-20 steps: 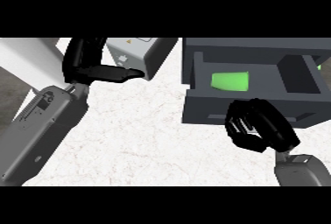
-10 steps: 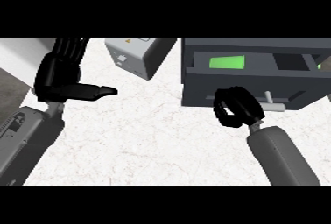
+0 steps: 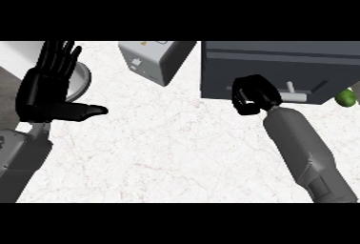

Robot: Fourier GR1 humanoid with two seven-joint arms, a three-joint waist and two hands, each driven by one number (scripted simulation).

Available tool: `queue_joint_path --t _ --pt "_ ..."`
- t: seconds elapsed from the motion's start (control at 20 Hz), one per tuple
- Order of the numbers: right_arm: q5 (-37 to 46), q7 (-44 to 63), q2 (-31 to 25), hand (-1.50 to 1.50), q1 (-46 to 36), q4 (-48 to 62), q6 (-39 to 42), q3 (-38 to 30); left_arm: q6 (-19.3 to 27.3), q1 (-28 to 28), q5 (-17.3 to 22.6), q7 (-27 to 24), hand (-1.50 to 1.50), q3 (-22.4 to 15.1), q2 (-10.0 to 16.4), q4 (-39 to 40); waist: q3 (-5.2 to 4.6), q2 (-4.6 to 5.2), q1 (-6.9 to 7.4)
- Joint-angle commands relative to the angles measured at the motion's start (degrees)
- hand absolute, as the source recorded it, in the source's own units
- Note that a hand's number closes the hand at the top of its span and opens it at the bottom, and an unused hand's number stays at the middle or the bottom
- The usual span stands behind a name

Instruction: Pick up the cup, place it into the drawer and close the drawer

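Observation:
The dark grey drawer (image 3: 281, 66) at the upper right shows only its top and front panel, with a pale handle (image 3: 296, 93) on the front. No green cup shows inside it; the interior is hidden. My right hand (image 3: 252, 93) has its fingers curled and rests against the drawer front, left of the handle, holding nothing. My left hand (image 3: 51, 88) stays open at the left edge, fingers up and thumb pointing right.
A pale grey box (image 3: 156, 58) stands at the top centre, left of the drawer. A round grey plate (image 3: 85, 79) lies partly behind my left hand. A small green thing (image 3: 346, 97) peeks in at the right edge.
The drawer has gone from open, with the green cup showing inside, to shut. My right hand moved up against its front. The left hand moved back and to the left.

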Motion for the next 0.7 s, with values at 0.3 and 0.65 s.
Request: queue_joint_path --t 0.3,0.65 --pt "-2.3 -2.9 -5.8 1.50 -10.8 16.2 2.9 -6.2 -4.0 0.7 -0.3 -1.1 -1.50 0.0 -1.0 0.3 0.34 1.98 1.91" --pt "-4.8 -4.5 -6.8 1.50 -11.5 17.8 3.4 -8.8 -5.8 1.7 0.4 -0.6 -1.50 0.4 -0.7 0.0 0.37 2.34 3.02"
